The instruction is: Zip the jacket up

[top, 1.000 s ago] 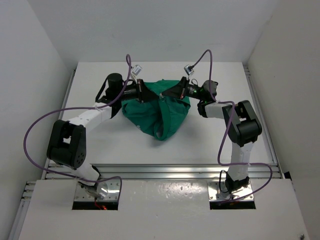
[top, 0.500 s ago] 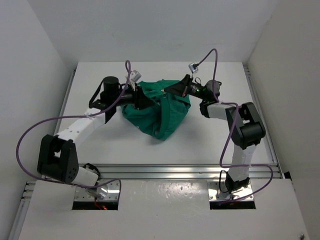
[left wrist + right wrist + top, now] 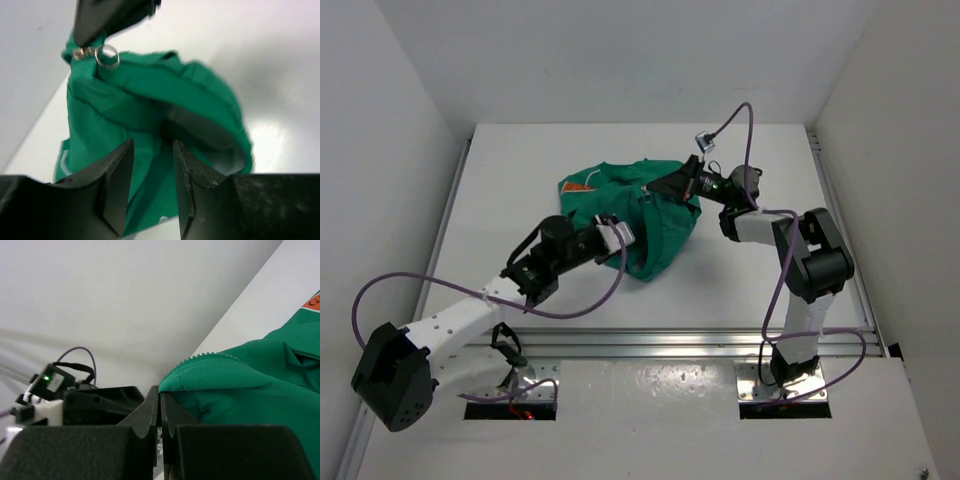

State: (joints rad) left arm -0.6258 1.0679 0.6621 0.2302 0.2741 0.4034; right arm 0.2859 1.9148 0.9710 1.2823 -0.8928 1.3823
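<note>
Lying as a rumpled green heap on the white table (image 3: 500, 200), around the middle and slightly far: jacket (image 3: 655, 225). Shows an orange patch (image 3: 578, 187) on its far-left fold. Stands raised at the far-right edge, pinched beside the zipper teeth (image 3: 200, 356) by right gripper (image 3: 655, 190), jaws closed flat on the fabric. Carries a metal ring pull (image 3: 106, 55) just beside that pinch. Left gripper (image 3: 623, 235) at the near-left side, jaws narrowly parted, gripping nothing, green cloth just beyond.

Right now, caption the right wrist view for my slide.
Right gripper shut on the green jacket beside its zipper teeth.
</note>
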